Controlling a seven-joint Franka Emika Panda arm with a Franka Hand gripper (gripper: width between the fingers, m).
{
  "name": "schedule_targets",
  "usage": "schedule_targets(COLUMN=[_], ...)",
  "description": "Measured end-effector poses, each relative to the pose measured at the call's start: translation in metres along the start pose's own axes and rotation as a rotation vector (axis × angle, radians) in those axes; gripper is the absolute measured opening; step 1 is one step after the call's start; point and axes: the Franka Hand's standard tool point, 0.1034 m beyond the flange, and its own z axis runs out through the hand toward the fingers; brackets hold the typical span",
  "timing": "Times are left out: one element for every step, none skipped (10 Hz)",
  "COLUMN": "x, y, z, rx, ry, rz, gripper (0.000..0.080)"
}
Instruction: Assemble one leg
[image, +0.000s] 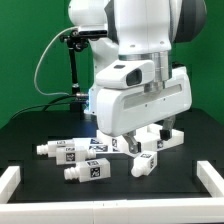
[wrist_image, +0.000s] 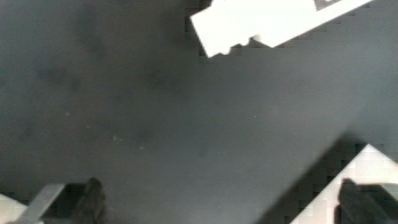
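Several small white legs with black-and-white tags lie on the black table in the exterior view. One leg (image: 145, 163) lies tilted just in front of my gripper (image: 140, 145). Another leg (image: 88, 172) lies nearer the front, and a row of legs (image: 70, 151) lies toward the exterior view's left. My gripper hangs low over the table. In the wrist view the gripper (wrist_image: 222, 205) is open and empty, with bare black table between the two dark fingertips (wrist_image: 80, 200). A white tagged part (wrist_image: 267, 25) shows well ahead of the fingers, apart from them.
More white parts (image: 172, 134) sit behind the gripper, partly hidden by the hand. White raised borders edge the table at the front on the exterior view's left (image: 10, 186) and right (image: 210, 180). A black stand with a cable (image: 76, 60) rises at the back.
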Motion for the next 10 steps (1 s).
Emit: schedule_targets(x=[-0.002, -0.010, -0.020, -0.025, -0.028, -0.023, -0.023, -0.022, -0.024, -0.037], y=[0.001, 0.001, -0.007, -0.012, -0.011, -0.002, -0.004, -0.005, -0.006, -0.011], z=[0.000, 0.002, 0.005, 0.007, 0.012, 0.010, 0.012, 0.012, 0.013, 0.026], rx=[-0.001, 0.000, 0.013, 0.021, 0.036, 0.009, 0.013, 0.018, 0.028, 0.048], ry=[0.001, 0.010, 0.010, 0.007, 0.017, 0.080, 0.081, 0.082, 0.082, 0.065], rz=[0.033, 0.219, 0.436, 0.523, 0.574, 0.590, 0.651, 0.721, 0.806, 0.949], gripper=[0.0650, 0.0650, 0.0650, 0.0650, 0.0650, 0.0650, 0.0650, 0.0650, 0.0650, 0.0649])
